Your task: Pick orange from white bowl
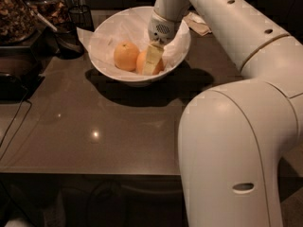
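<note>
The white bowl [106, 65], lined with crinkled white paper, stands at the back middle of the dark table. Two fruits lie in it. The orange [142, 62], of the deeper colour, lies on the right and is partly hidden by my gripper. A paler yellow-orange fruit [126, 56] lies touching it on the left. My gripper [151, 64] reaches down into the bowl from the upper right and sits right at the orange, covering its middle.
A dark mesh cup [80, 17] and a black scoop [65, 42] stand left of the bowl. Jars of dry food [14, 13] are at the far left. A folded napkin [199, 25] lies behind my arm. My white body [227, 164] fills the lower right. A cable [14, 122] runs along the left.
</note>
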`<state>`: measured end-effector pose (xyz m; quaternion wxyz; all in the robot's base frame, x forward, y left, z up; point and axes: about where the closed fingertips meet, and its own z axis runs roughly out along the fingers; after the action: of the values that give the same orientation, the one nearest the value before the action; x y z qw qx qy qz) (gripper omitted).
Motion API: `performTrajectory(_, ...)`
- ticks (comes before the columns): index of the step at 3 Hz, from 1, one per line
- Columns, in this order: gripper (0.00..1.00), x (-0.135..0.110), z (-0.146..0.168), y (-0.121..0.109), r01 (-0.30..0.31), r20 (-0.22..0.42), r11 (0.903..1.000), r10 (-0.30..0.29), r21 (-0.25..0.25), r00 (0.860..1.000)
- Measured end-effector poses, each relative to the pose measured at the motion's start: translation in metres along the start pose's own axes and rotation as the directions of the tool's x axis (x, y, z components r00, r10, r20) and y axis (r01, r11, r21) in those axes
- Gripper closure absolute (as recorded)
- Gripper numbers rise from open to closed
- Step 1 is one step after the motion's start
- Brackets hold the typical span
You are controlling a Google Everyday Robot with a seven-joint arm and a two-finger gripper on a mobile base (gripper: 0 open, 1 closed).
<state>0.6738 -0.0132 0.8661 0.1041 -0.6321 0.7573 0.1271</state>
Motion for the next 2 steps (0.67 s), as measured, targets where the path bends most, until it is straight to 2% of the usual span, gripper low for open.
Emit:
performTrajectory(1,0.34,-0.0016,0.0094,-0.0021,0.002,0.009,0.9998,-0.001,-0.020,1.000)
performTrajectory(2,0.52,-0.0016,0.0094,-0.0021,0.002,0.009,0.9998,-0.001,-0.020,1.000)
